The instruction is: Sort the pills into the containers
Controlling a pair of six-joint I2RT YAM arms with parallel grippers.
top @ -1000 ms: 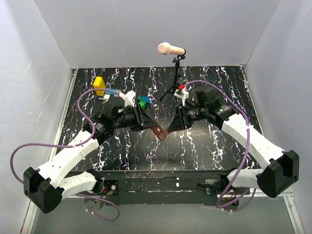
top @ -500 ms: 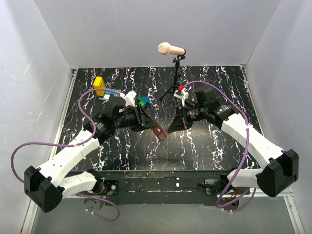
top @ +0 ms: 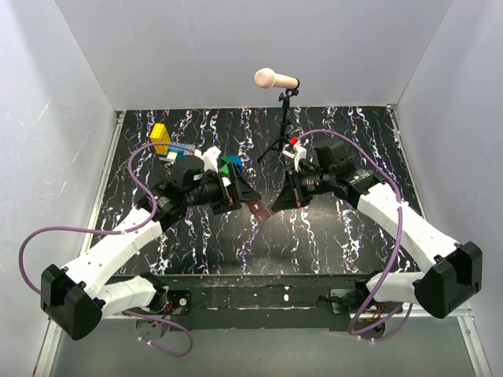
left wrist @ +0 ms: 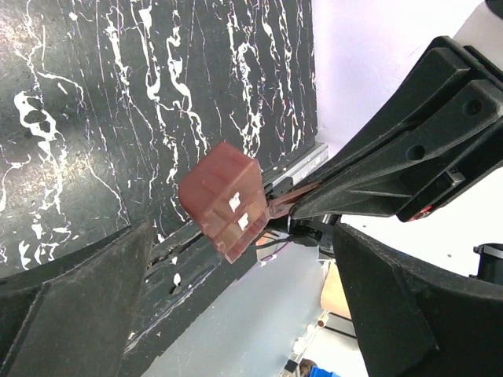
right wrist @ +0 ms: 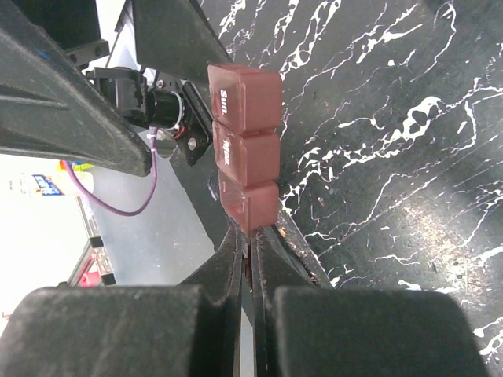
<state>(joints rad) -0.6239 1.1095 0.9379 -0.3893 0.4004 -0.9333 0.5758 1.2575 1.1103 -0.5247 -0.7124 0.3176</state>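
Change: left fingers (top: 245, 191) are now standing spread wide where a moment earlier they were pinched together at the free end of the pill box (top: 258, 208); the box itself is sitting almost where it was.
Right fingers: right fingers (right wrist: 236, 259) are clenching one short end of the box, which is sticking straight out from their tips.
Box position: it is hanging above the middle of the worktop (top: 330, 236), between the two arms, apparently not resting on the surface.
Key relation: its long axis is running left to right, from the right fingers toward the left ones; in the left wrist view its free end is pointing into the gap between the open left fingers, touching neither.
Nearer arm: the right is already holding it; the left is waiting just beside the free end.
Count, task things: one box, showing three lid segments; no pills are showing.
Count, other things: one microphone (top: 275, 78) on a stand at the far side, one yellow block (top: 160, 135), one green block (top: 229, 166), one blue block (top: 236, 159) partly hidden.
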